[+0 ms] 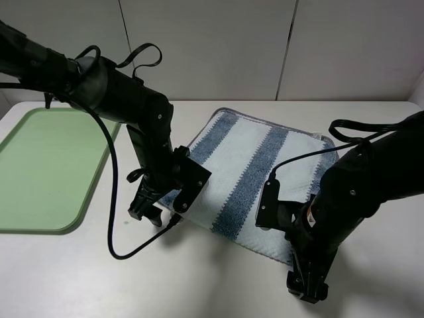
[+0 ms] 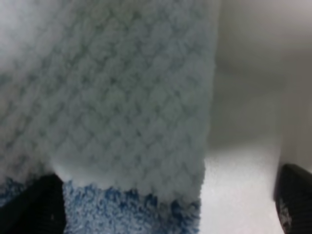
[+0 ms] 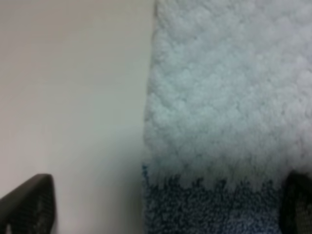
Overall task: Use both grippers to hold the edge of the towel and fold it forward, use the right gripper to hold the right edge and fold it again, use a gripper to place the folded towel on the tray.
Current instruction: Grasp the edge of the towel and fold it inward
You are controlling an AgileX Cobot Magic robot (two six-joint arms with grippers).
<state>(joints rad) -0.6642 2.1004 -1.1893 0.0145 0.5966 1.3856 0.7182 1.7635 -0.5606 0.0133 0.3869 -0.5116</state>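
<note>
The striped towel (image 1: 258, 173) lies flat on the white table, right of the pale-green tray (image 1: 40, 165). My left gripper (image 1: 147, 211) is lowered at the towel's near left corner. In the left wrist view the gripper (image 2: 165, 212) is open, with one finger (image 2: 34, 207) over the cloth (image 2: 112, 107) and the other over bare table. My right gripper (image 1: 309, 290) is down at the near right corner. It (image 3: 163, 207) is open too, and the towel's edge (image 3: 148, 122) runs between its fingers (image 3: 29, 204). Neither gripper holds anything.
A black cable (image 1: 122, 248) loops over the table in front of the left arm. The tray's right rim (image 1: 93, 192) sits close to the left gripper. A white wall (image 1: 218, 46) stands behind the table.
</note>
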